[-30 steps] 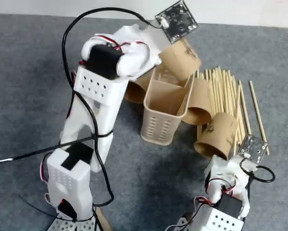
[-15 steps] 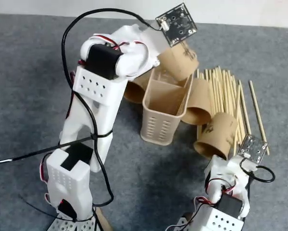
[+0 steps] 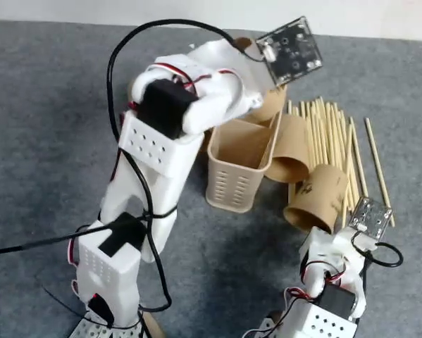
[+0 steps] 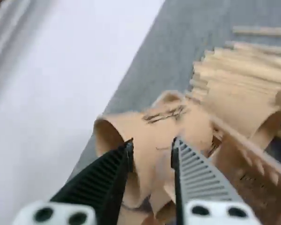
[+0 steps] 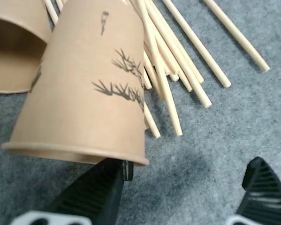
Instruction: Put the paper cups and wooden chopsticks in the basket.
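Arching over the basket (image 3: 228,186), left arm's jaws sit part open, short of a paper cup (image 4: 152,121); right jaws gape empty.

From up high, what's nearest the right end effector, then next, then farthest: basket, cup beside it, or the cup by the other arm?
1. Near cup, lying right beside it.
2. Basket, in the middle.
3. Loose cup, far back, by the left end effector.
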